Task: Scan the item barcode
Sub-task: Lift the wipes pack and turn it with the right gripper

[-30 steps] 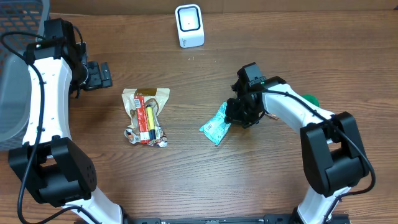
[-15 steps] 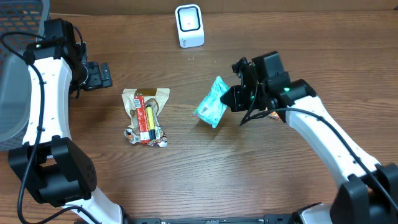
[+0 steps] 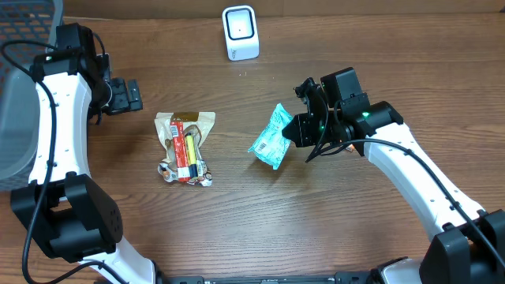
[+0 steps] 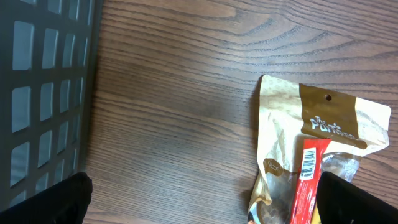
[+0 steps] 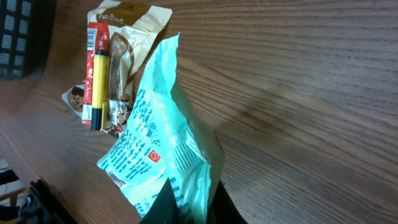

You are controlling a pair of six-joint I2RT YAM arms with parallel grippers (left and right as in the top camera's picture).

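"Overhead, largest thing first: what is there?" my colleague asks.

"The wooden worktop [image 3: 237, 229], under everything. Next comes the grey basket [image 3: 11, 134], far off to the left of the white scanner [image 3: 240, 32]. The left wrist camera catches its mesh wall too."

"And the goods?"

"A brown snack pouch [image 3: 185, 146] lies flat on the wood, on my side of the scanner and to its left. A red strip [image 4: 305, 186] bearing a barcode [image 4: 309, 165] lies on it, with a yellow stick [image 3: 190, 150] alongside. The teal packet [image 3: 272, 138] is smaller. It is also on my side of the scanner, slightly to its right, well apart from it and apart from the pouch."

"Is that packet lying down?"

"No. My right pincer [image 3: 294, 132] is pressed together on its right edge and holds it tilted, off the wood, with its shadow underneath. In the right wrist camera the packet rises from between my fingers [image 5: 158, 211], small print facing the lens."

"And your other arm?"

"My left pincer [image 3: 126, 95] hangs left of the scanner, between it and the basket. Its jaws are spread wide and pinch nothing. Its fingertips [image 4: 59, 199] frame bare wood and the pouch's upper corner."
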